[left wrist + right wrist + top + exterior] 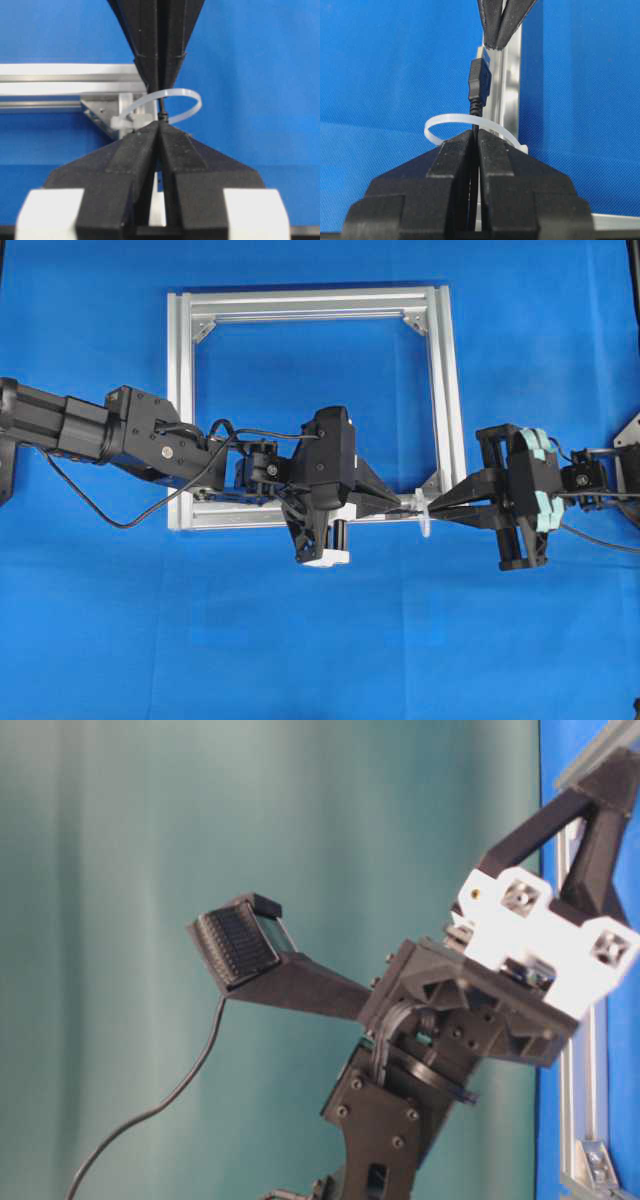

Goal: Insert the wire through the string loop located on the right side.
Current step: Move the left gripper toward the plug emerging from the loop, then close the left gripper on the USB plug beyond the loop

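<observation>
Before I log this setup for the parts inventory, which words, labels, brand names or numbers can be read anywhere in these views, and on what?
None: no legible text shows in any view.
Black left gripper and black right gripper: no markings visible.
Silver square aluminium frame: bare.
Thin black wire with its plug: no print readable.
White translucent string loop: blank.

Deep, even blue on the cloth table cover [320, 640]. Brushed silver on the square aluminium frame [310, 302]. Milky, half-translucent white on the thin plastic string loop [445, 121]. Matte black on the slim wire with its plug [479, 82], and on both arms. White blocks on the left gripper [159, 131]; mint-green bands near the right gripper [477, 137].
</observation>
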### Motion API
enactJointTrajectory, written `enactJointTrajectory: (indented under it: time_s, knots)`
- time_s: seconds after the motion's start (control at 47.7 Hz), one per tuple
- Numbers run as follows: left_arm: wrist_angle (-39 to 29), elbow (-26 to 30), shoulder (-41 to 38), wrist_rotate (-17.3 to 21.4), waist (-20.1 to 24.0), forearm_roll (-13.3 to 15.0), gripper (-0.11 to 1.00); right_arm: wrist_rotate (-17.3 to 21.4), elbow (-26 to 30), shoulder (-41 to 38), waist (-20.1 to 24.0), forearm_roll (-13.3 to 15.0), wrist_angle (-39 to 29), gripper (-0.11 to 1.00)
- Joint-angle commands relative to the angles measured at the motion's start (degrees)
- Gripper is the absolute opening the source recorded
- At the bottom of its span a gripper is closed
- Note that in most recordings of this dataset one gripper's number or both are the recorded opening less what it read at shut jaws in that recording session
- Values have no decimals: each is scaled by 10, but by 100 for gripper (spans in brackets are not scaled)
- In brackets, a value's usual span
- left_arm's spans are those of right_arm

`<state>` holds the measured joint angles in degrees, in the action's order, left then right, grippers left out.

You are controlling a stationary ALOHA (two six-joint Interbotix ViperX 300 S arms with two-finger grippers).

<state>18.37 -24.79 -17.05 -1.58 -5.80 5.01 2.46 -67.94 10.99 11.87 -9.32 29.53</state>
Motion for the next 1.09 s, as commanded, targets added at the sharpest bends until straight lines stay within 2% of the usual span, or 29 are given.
enactJointTrajectory:
  time_s: [0.0,0.063,0.105,0.314,0.419,0.545,1.069]
  knots:
    - [3,12,10,-2,-2,-2,1,-1,7,4,-1,-1,4,-3]
    - [3,12,10,-2,-4,-2,4,-1,7,4,-1,-1,4,-3]
    - [4,13,10,-1,-7,-2,10,-1,7,4,-1,-1,4,-3]
    - [8,16,8,-2,-12,-1,71,-1,7,4,-2,-1,4,-3]
    - [8,17,8,-4,-11,-2,90,-1,7,4,-2,-1,4,-3]
    - [8,18,8,-4,-11,-2,86,-1,7,4,-2,-1,4,-3]
    - [21,28,-47,-5,-11,-2,87,-1,7,4,-2,-1,4,-3]
